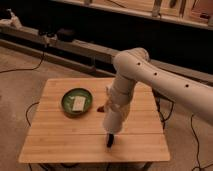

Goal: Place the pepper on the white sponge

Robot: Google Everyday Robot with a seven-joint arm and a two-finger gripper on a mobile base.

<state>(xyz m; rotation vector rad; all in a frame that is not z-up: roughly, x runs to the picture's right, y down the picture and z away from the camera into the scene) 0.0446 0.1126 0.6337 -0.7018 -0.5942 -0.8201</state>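
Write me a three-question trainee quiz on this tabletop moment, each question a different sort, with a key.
1. True or false: the white sponge lies inside the green bowl.
2. Multiple choice: where is the gripper? A) over the bowl B) high over the front part of the wooden table, right of the bowl C) off the table, above the floor
3. Short answer: is the pepper on the sponge yet, and where does it show?

Key
1. True.
2. B. It is shut, high above the table and hidden behind the arm.
3. No. Only a small reddish bit shows on the table beside the bowl's right edge, mostly hidden behind the arm.
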